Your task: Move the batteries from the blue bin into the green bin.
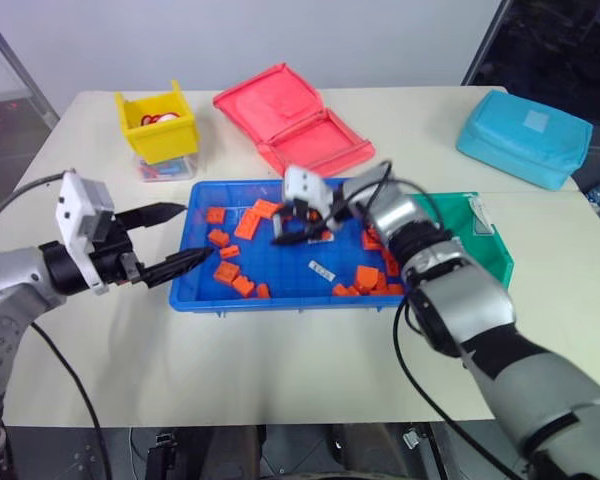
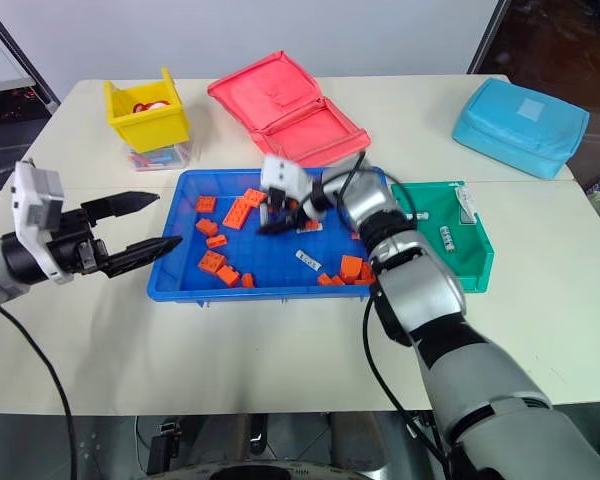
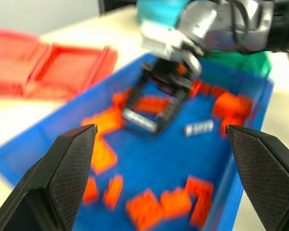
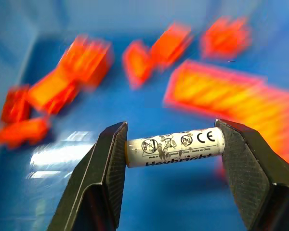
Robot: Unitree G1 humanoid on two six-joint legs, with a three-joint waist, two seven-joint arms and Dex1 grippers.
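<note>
Two batteries (image 2: 448,237) lie in the green bin (image 2: 477,262), which sits against the right end of the blue bin (image 2: 185,285); two more batteries rest on the blue floor near the middle, among scattered orange blocks (image 2: 238,212). Behind the tray stand a yellow bin (image 2: 148,128) with red and white things inside, an open pink case (image 2: 285,110), and, well off to the right, a light-blue pouch (image 2: 521,125). My right gripper (image 4: 171,144) hangs over the middle of the blue bin, clear of its floor, fingers pointing toward my left and tilted down; its fingers are closed end-to-end on a white battery (image 4: 176,146) that spans the gap between them, printing facing up. My left gripper (image 1: 175,240) hovers at the tray's left rim, pointing level across it, fingers spread wide with nothing between them. Blocks crowd the left and far parts of the tray and its right front corner; the floor under the held battery is mostly bare blue. Open table (image 1: 280,360) lies in front of the tray.
</note>
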